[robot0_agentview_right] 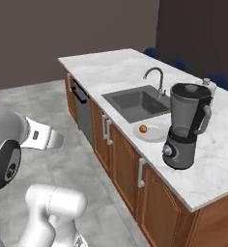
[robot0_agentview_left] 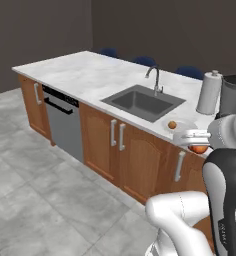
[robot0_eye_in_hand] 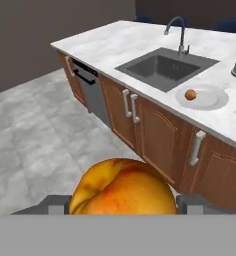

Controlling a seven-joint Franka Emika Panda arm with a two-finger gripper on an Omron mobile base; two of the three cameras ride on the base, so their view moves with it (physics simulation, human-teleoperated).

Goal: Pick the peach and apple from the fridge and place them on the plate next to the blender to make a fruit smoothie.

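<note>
End effector (robot0_eye_in_hand: 122, 205) clamps apple (robot0_eye_in_hand: 122, 187), held in front of cabinets; peach (robot0_eye_in_hand: 190, 94) on plate (robot0_eye_in_hand: 212, 100).

One plate (robot0_eye_in_hand: 210, 102); one peach (robot0_eye_in_hand: 190, 95); one apple (robot0_eye_in_hand: 122, 187); one blender (robot0_agentview_right: 186, 126); one sink (robot0_agentview_left: 142, 102).

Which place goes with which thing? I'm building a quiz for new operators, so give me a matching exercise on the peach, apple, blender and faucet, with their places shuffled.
Things:
1. peach
2. apple
3. blender
4. faucet

Places:
A. held in the gripper, off the counter
B. at the far edge of the sink
C. lying on the white plate
D. standing on the counter beside the plate

Pairs: 1-C, 2-A, 3-D, 4-B
</note>
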